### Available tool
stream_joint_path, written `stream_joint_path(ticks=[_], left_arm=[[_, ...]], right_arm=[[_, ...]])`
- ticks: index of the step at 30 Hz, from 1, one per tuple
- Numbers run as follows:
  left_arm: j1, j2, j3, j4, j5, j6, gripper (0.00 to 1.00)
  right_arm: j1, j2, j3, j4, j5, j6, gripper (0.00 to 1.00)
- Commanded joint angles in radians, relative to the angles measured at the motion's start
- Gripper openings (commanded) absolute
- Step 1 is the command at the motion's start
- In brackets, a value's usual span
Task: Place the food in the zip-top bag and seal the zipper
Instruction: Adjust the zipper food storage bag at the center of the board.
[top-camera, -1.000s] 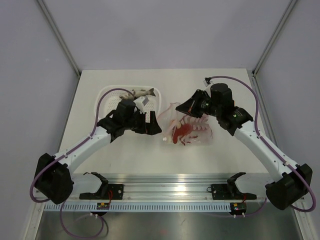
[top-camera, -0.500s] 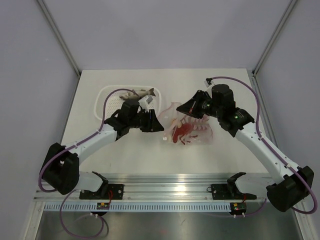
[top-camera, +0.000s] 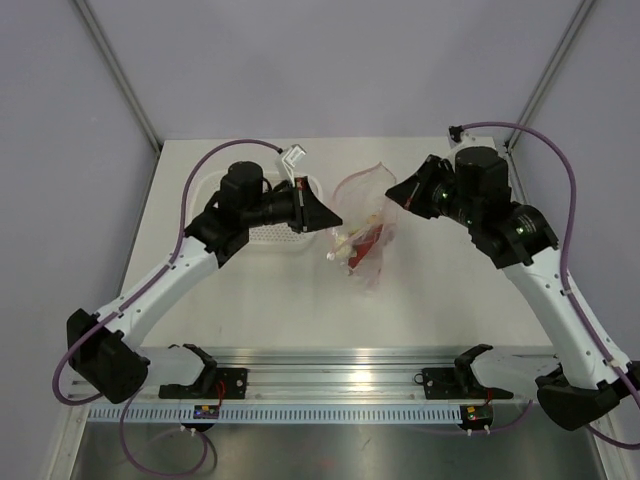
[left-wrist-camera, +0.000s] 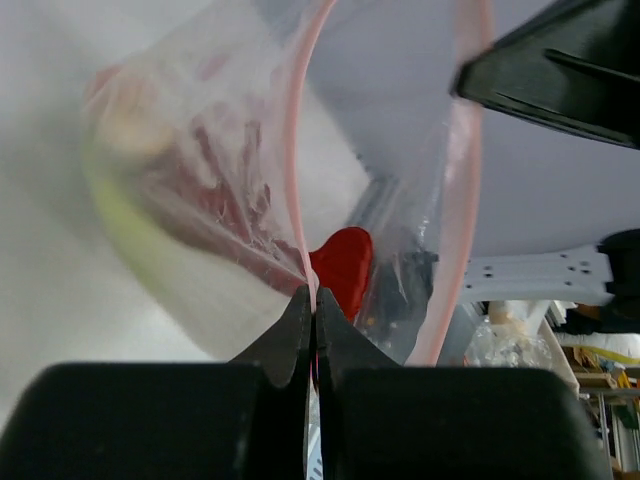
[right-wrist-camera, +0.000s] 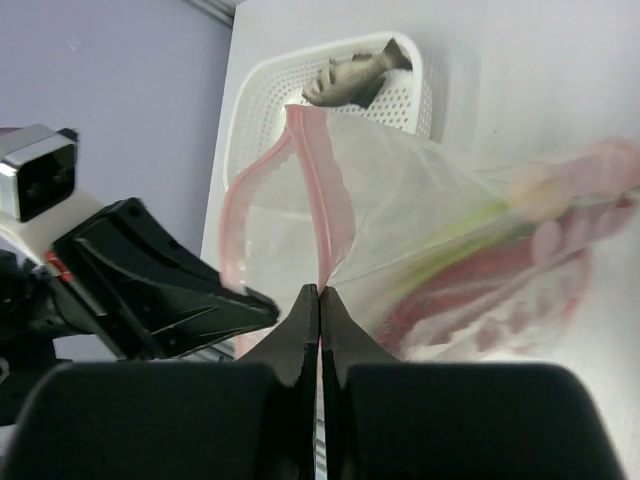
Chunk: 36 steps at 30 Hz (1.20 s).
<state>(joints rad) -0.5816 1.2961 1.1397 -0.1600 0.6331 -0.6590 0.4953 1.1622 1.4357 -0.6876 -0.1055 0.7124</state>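
The left fingers (left-wrist-camera: 305, 312) are pinching shut on the pink zipper (left-wrist-camera: 291, 170) at one side of the mouth, and the right fingers (right-wrist-camera: 313, 310) are clamping shut on the same strip at the opposite side. Between them the zip-top bag (top-camera: 362, 205) is hanging over the middle of the counter (top-camera: 450, 290), its mouth gaping, with the food (top-camera: 348, 252) sagging in its lower end (a red lobster (top-camera: 372, 236) is showing among paler pieces). To the left, a grey fish (right-wrist-camera: 355, 72) is lying in the white basket (right-wrist-camera: 240, 110).
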Motion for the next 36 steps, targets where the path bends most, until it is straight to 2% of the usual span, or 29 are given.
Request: stream_joint_path(ticks=[1, 5, 11, 12, 14, 15, 17, 19, 32, 34, 35, 36], left_arm=[[-0.02, -0.041, 0.072, 0.094, 0.066, -0.06, 0.0], [-0.02, 0.054, 0.089, 0.155, 0.099, -0.108, 0.0], [-0.02, 0.121, 0.111, 0.142, 0.068, -0.1, 0.0], [-0.02, 0.121, 0.107, 0.149, 0.071, -0.105, 0.0], [-0.02, 0.117, 0.106, 0.151, 0.066, -0.106, 0.0], [-0.02, 0.115, 0.107, 0.151, 0.065, -0.105, 0.0], [-0.02, 0.115, 0.107, 0.149, 0.062, -0.105, 0.0], [-0.02, 0.114, 0.109, 0.154, 0.059, -0.111, 0.0], [-0.02, 0.137, 0.101, 0.183, 0.027, -0.136, 0.0], [-0.02, 0.137, 0.101, 0.186, 0.025, -0.139, 0.0], [-0.02, 0.137, 0.101, 0.185, 0.022, -0.137, 0.0], [-0.02, 0.137, 0.101, 0.185, 0.02, -0.137, 0.0]], right_arm=[[0.005, -0.035, 0.098, -0.119, 0.128, -0.097, 0.0], [0.003, 0.03, 0.115, -0.122, 0.135, -0.108, 0.0], [0.005, 0.076, 0.074, -0.108, 0.193, -0.088, 0.02], [0.005, 0.076, 0.068, -0.107, 0.191, -0.087, 0.14], [0.003, 0.07, 0.045, -0.095, 0.185, -0.076, 0.28], [0.003, 0.067, 0.034, -0.095, 0.185, -0.071, 0.38], [0.003, 0.057, 0.026, -0.096, 0.19, -0.059, 0.44], [0.003, 0.051, 0.014, -0.11, 0.191, -0.041, 0.46], [0.003, -0.055, -0.06, -0.128, 0.158, 0.025, 0.44], [0.003, -0.059, -0.072, -0.121, 0.153, 0.027, 0.32], [0.003, -0.059, -0.073, -0.113, 0.148, 0.027, 0.22], [0.003, -0.059, -0.081, -0.107, 0.141, 0.025, 0.04]])
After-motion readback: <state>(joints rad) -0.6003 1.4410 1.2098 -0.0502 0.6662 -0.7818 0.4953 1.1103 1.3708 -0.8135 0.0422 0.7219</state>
